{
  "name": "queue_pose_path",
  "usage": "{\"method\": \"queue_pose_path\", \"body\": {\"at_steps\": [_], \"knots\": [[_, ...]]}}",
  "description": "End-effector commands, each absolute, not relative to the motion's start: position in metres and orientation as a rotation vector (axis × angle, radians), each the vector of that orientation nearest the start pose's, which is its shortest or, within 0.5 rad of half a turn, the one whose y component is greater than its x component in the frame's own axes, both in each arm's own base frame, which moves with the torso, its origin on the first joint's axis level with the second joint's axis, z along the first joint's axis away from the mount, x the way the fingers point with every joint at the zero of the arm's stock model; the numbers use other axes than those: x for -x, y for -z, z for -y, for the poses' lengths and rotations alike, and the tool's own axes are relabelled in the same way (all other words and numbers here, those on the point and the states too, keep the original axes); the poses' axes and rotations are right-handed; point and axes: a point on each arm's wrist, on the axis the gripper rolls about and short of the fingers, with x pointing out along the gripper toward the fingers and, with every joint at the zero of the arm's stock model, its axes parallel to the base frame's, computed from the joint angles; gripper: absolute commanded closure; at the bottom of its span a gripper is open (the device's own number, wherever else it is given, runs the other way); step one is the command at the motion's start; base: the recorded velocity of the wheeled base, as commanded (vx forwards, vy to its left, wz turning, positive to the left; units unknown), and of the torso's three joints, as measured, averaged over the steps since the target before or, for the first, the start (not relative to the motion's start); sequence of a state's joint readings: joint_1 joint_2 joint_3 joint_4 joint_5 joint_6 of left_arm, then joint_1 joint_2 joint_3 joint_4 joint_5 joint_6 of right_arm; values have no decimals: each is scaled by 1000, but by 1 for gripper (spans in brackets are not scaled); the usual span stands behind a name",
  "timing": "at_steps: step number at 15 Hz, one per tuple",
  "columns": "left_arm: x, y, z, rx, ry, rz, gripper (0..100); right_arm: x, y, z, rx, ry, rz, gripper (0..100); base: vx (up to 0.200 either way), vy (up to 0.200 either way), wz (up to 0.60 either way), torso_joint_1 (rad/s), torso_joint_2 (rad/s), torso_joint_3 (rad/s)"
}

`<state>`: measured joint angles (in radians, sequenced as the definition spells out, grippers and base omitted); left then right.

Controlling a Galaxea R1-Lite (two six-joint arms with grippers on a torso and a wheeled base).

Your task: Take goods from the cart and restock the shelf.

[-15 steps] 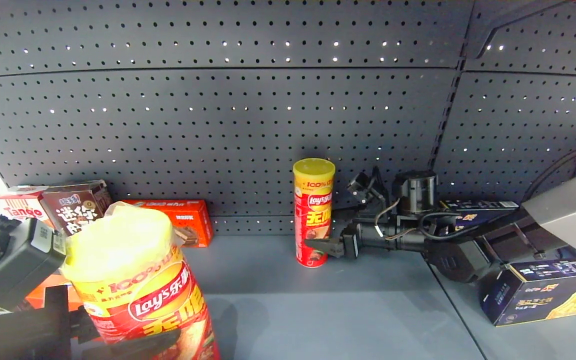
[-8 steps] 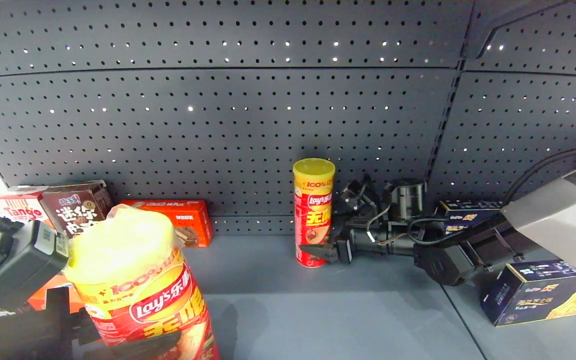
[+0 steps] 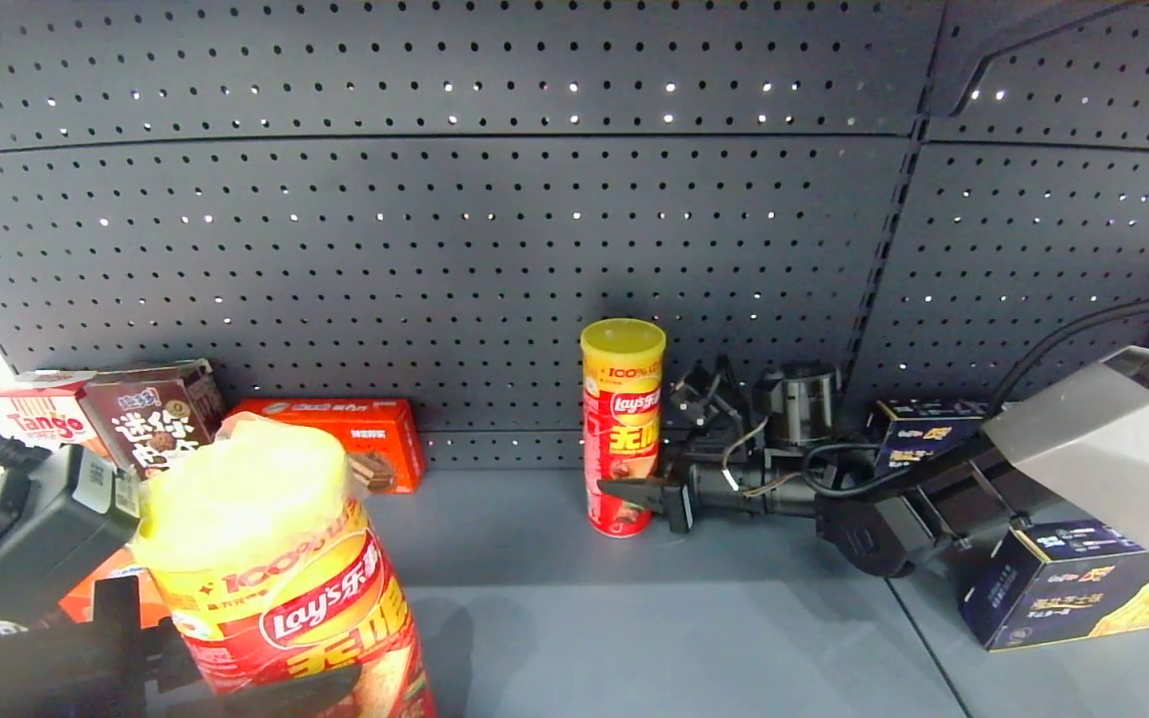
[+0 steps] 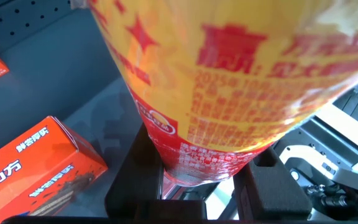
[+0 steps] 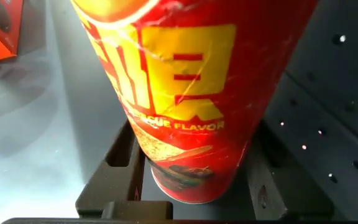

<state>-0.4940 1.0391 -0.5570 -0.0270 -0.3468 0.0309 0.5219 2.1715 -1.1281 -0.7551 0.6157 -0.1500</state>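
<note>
The grey shelf [image 3: 714, 618] has a dark perforated back panel [image 3: 435, 249] behind it. Near the middle of the shelf, close to the back panel, a standing chip can [image 3: 622, 429] is upright, red with a yellow lid. The right claw [image 5: 191, 149] comes to it from the right side and is low at its base. In the right wrist view one finger is on each side of the can and both seem to touch it, so the claw is closed on this can. The bottom of the can is on the shelf or just above it; I cannot tell which.

The left claw [image 4: 204, 186] is at the front left of the shelf, nearer to the camera, and it grips a second chip can [image 3: 275, 578] at the lower end. This can is of the same kind, and it is tilted a little, above the shelf.

At the back left, an orange box [image 3: 355, 439] lies flat against the panel. Left of it stand a brown box [image 3: 151, 414] and a white and red box [image 3: 41, 414], touching each other. On the right part, a dark blue box [image 3: 1083, 583] lies near the front, and a smaller dark blue box [image 3: 919, 434] is behind the right arm
</note>
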Motion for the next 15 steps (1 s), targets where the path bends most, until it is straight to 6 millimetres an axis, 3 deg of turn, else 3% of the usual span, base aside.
{"method": "queue_pose_path", "body": {"at_steps": [1,6,9,15], "knots": [[-109,-200,68,-63,833,-454,100,-344,-112,-219,120,-1163,-221,100,0,0,0,0,0,0],[-110,-202,68,-62,833,-447,100,-300,-131,-202,121,-1183,-243,100,0,0,0,0,0,0],[-110,-201,68,-63,832,-449,100,-270,-131,-189,129,-1171,-248,100,0,0,0,0,0,0],[-110,-203,68,-65,820,-442,100,-233,-140,-189,78,-1175,-209,100,0,0,0,0,0,0]]}}
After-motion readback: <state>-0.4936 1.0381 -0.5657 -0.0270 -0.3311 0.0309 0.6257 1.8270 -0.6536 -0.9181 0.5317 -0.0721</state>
